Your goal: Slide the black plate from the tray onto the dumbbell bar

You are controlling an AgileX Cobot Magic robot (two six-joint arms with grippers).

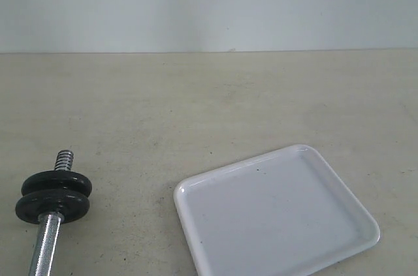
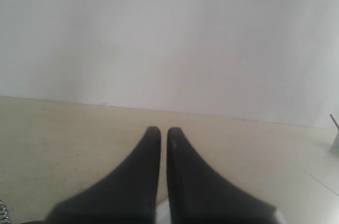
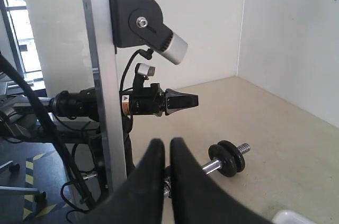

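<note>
**Plate seated, tray bare.** The tray [image 1: 274, 218] lies near right on the surface [image 1: 196, 106] and holds nothing. The bar [image 1: 44, 246] lies near left, well apart from it, its long axis running near to far. Two black discs [image 1: 65, 207] sit touching on the bar, just short of its far threaded end. The plate [image 1: 57, 181] is judged to be the farther disc. Left gripper [image 2: 163, 131] and right gripper [image 3: 168, 142]: jaws together, empty. The left arm is probably nearer the bar.
</note>
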